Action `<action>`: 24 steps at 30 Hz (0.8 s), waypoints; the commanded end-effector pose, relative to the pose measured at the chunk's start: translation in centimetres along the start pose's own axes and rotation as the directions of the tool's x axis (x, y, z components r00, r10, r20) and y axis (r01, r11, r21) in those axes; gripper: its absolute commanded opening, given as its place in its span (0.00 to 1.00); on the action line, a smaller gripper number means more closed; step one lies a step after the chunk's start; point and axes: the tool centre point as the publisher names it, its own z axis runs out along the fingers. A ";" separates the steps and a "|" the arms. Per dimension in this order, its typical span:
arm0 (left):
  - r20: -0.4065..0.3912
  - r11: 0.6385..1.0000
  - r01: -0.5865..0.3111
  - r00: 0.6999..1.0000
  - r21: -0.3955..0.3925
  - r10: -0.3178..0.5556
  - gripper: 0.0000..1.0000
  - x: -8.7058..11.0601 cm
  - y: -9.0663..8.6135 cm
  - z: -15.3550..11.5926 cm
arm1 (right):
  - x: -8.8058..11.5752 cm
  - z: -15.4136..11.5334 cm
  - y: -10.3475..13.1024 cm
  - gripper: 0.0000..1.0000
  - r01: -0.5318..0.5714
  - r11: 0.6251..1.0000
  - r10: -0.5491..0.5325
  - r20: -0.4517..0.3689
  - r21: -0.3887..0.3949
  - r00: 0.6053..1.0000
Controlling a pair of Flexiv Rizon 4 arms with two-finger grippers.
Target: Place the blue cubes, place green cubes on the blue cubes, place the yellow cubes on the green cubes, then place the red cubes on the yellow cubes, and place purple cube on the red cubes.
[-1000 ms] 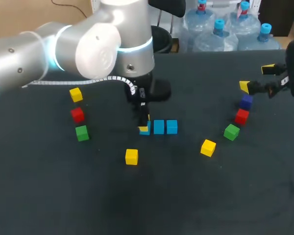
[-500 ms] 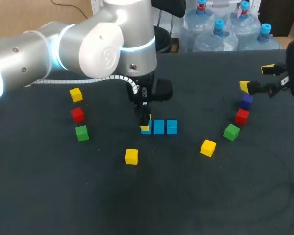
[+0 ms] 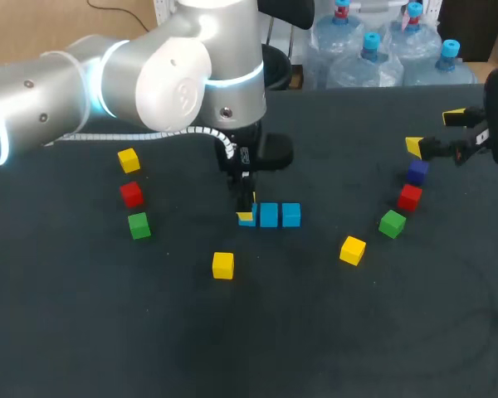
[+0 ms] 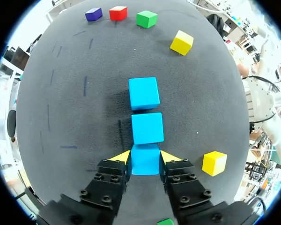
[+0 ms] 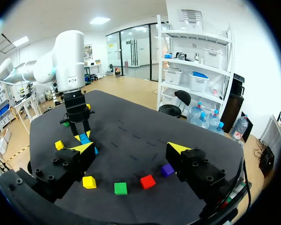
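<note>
Head view, left to right across the dark matte tabletop [image 3: 83,332].

At the far left, a loose column of three small cubes, well apart from one another: left yellow cube [image 3: 129,160] farthest back, left red cube [image 3: 131,194] in the middle, left green cube [image 3: 139,225] nearest the front. Next, alone toward the front, the front yellow cube [image 3: 223,265].

Then the big silver left arm [image 3: 174,83], in from the left side and out to the middle of the table, with the yellow-tipped left gripper [image 3: 246,211] pointing straight down. Pinches the near blue cube [image 4: 145,161] from both sides in the left wrist view, with its yellow tips pressed to the two flanks. Sits flat on the tabletop, first in a straight row of three. Just ahead, the middle blue cube [image 4: 147,128], touching or all but touching, hard to tell which. Beyond a narrow gap, the far blue cube [image 4: 144,93].

Right of the row, the right yellow cube [image 3: 353,249]. Then an arc running toward the back: right green cube [image 3: 392,223], right red cube [image 3: 410,197], small purple cube [image 3: 417,172], all near one another.

At the right edge, the dark right gripper [image 3: 434,133], above the table beside the purple cube. Fingers spread wide, nothing between them. Same four cubes ahead of it in the right wrist view.
</note>
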 end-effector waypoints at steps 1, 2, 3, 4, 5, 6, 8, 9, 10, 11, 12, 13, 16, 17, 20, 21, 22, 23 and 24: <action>-0.005 1.000 0.004 1.000 0.012 -0.004 0.00 0.1 0.7 0.9 | 0.0 0.0 0.1 1.00 0.000 1.000 0.000 -0.003 0.005 1.000; -0.005 1.000 0.004 1.000 0.014 -0.004 0.00 0.1 0.6 0.9 | 0.0 0.0 0.1 1.00 0.000 1.000 0.000 -0.003 0.005 1.000; -0.005 1.000 0.003 1.000 0.016 -0.003 0.07 0.2 0.6 0.9 | 0.0 0.0 0.1 1.00 0.000 1.000 0.000 -0.003 0.005 1.000; -0.004 1.000 0.002 1.000 0.019 -0.002 0.11 0.2 0.6 0.9 | 0.0 0.0 0.1 1.00 0.000 1.000 0.000 -0.003 0.005 1.000; -0.004 1.000 0.001 1.000 0.020 -0.001 0.10 0.2 0.5 0.9 | 0.0 0.0 0.1 1.00 0.000 1.000 0.000 -0.003 0.005 1.000; -0.005 1.000 0.000 1.000 0.020 0.000 0.09 0.2 0.5 0.9 | 0.0 0.0 0.1 1.00 0.000 1.000 0.000 -0.003 0.005 1.000; -0.006 1.000 -0.003 1.000 0.020 0.003 0.04 0.2 0.4 0.9 | 0.0 0.0 0.1 1.00 0.000 1.000 0.000 -0.003 0.005 1.000; -0.006 1.000 -0.004 1.000 0.020 0.005 0.03 0.2 0.4 0.9 | 0.0 0.0 0.1 1.00 0.000 1.000 0.000 -0.003 0.005 1.000; -0.007 1.000 -0.005 1.000 0.020 0.005 0.02 0.2 0.4 0.9 | 0.0 0.0 0.1 1.00 0.000 1.000 0.000 -0.003 0.005 1.000; -0.008 1.000 -0.005 1.000 0.020 0.005 0.02 0.2 0.4 0.9 | 0.0 0.0 0.1 1.00 0.000 1.000 0.000 -0.003 0.005 1.000; -0.008 1.000 -0.005 1.000 0.020 0.006 0.06 0.2 0.4 0.9 | 0.0 0.0 0.1 1.00 0.000 1.000 0.000 -0.003 0.005 1.000; -0.008 1.000 -0.005 1.000 0.020 0.006 0.06 0.2 0.4 0.9 | 0.0 0.0 0.1 1.00 0.000 1.000 0.000 -0.003 0.005 1.000; -0.010 1.000 -0.006 1.000 0.019 0.006 0.05 0.2 0.4 1.0 | 0.0 0.0 0.1 1.00 0.000 1.000 0.000 -0.003 0.005 1.000; -0.011 1.000 -0.005 1.000 0.018 0.005 0.05 0.3 0.4 1.0 | 0.0 0.0 0.1 1.00 0.000 1.000 0.000 -0.003 0.005 1.000; -0.012 1.000 -0.003 1.000 0.017 0.003 0.00 0.3 0.5 1.0 | 0.0 0.0 0.1 1.00 0.000 1.000 0.000 -0.003 0.005 1.000; -0.013 1.000 -0.003 1.000 0.018 0.003 0.00 0.3 0.5 1.0 | 0.0 0.0 0.1 1.00 0.000 1.000 0.000 -0.003 0.005 1.000; -0.014 1.000 -0.002 1.000 0.018 0.003 0.00 0.3 0.5 1.0 | 0.0 0.0 0.1 1.00 0.000 1.000 0.000 -0.003 0.005 1.000; -0.014 1.000 -0.002 1.000 0.018 0.003 0.00 0.4 0.5 1.0 | 0.0 0.0 0.1 1.00 0.000 1.000 0.000 -0.003 0.005 1.000; -0.014 1.000 -0.002 1.000 0.018 0.002 0.00 0.4 0.5 1.0 | 0.0 0.0 0.1 1.00 0.000 1.000 0.000 -0.003 0.005 1.000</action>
